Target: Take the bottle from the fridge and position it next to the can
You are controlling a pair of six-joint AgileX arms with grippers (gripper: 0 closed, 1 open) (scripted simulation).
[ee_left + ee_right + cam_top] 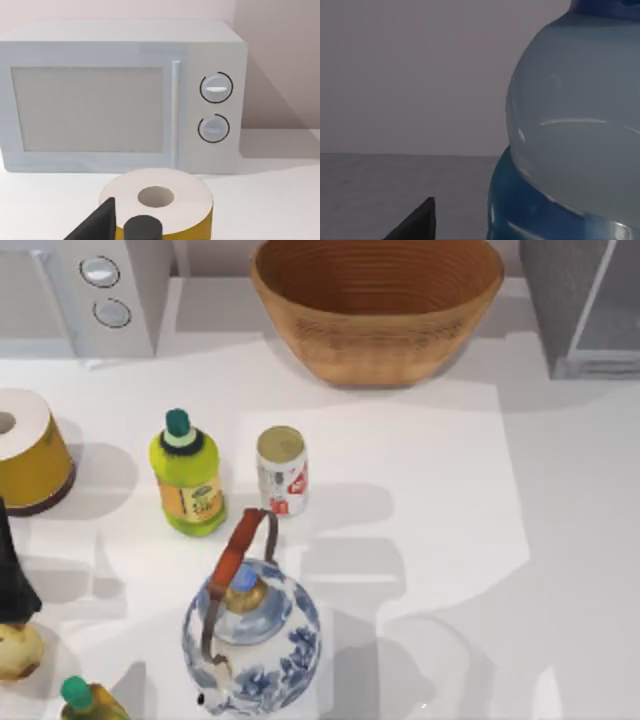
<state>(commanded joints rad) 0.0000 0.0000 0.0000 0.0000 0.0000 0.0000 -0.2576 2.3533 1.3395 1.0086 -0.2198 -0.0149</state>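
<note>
Bottle (570, 125) close beside right claw (465, 235).

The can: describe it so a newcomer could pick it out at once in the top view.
Start from the big round woven wicker basket at the back of the white table and come forward: the small white drinks can with red markings and a dull tan metal top stands upright there. The yellow-green plastic bottle with a dark green cap stands on its left, the blue-and-white porcelain teapot in front; the can is the shortest, the only white-and-red one.

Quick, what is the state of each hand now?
Left hand: above the yellow cylinder, state cannot be told.
Right hand: close beside the bottle, grip cannot be told.
</note>
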